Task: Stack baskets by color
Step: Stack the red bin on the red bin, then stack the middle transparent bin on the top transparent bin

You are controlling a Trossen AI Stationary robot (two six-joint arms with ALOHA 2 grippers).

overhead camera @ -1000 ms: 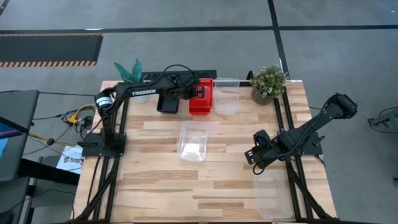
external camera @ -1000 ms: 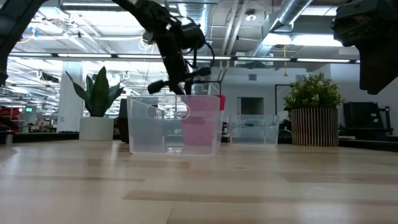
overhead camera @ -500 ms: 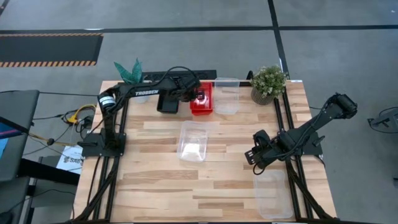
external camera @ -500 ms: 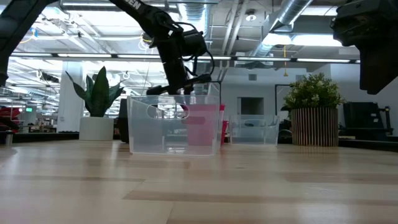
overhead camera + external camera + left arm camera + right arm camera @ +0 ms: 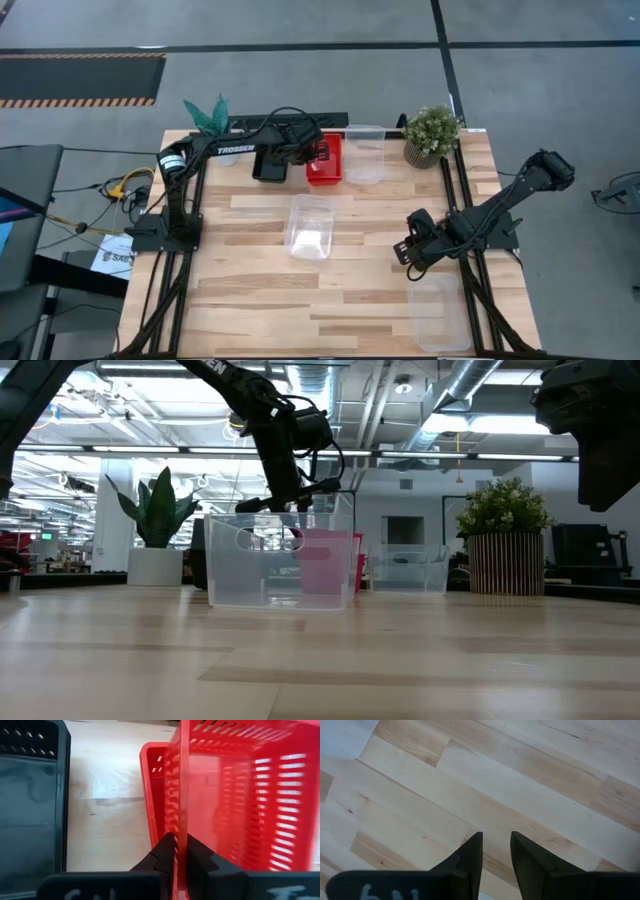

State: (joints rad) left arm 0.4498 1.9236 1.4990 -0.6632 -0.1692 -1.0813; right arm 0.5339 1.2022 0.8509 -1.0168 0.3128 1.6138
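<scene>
We see the black basket (image 5: 269, 166) at the far edge of the wood surface (image 5: 260, 290), left of the row. Just beside it sit the red baskets (image 5: 324, 162); in the left wrist view one red basket is tilted into another below it. The left gripper (image 5: 179, 851) is over them, fingers (image 5: 165, 851) closed tight on the upper red basket's wall. Next along the row is a clear basket (image 5: 365, 155), then a bushy potted plant (image 5: 431, 134). A spiky-leaf plant (image 5: 205, 117) stands at the far left corner. Another clear basket (image 5: 311, 226) sits mid-surface, alone. The right gripper (image 5: 496, 851) hovers over bare wood on the right side, fingers (image 5: 472, 851) a little apart, holding nothing. A third clear basket (image 5: 437, 312) lies near the front right edge, close to that arm.
</scene>
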